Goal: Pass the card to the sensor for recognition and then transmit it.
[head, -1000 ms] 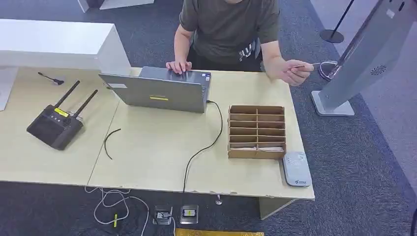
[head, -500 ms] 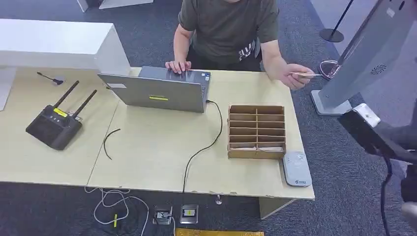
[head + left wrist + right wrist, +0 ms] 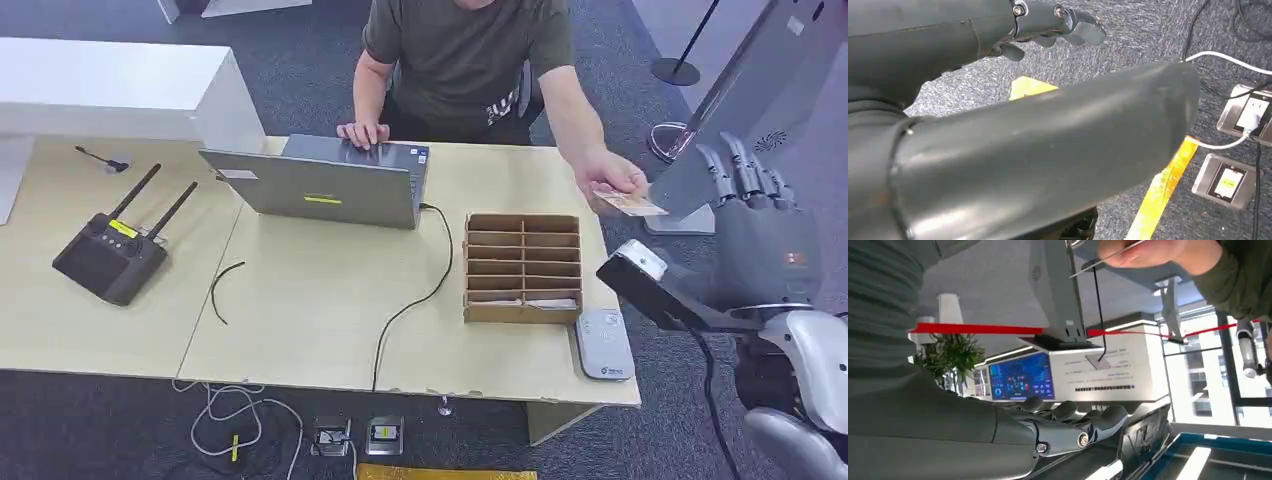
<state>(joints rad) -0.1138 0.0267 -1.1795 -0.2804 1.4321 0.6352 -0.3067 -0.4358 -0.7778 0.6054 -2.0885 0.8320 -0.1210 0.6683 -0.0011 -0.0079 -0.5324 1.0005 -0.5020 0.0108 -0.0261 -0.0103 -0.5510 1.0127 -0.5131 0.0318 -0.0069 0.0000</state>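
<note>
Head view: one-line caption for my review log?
Person's hand offers card toward robot's raised, empty right hand beside the desk.

light: bright, even, soft shadows | right wrist: window glare | left wrist: near thumb blurred

Open air between the raised, spread-fingered right hand point(image 3: 752, 205) and the card point(image 3: 628, 204) held out in the person's hand point(image 3: 608, 178) past the counter point(image 3: 300, 300) edge, hemmed by the grey kiosk point(image 3: 740, 110) behind and the cardboard divider box point(image 3: 521, 267) alongside.
</note>
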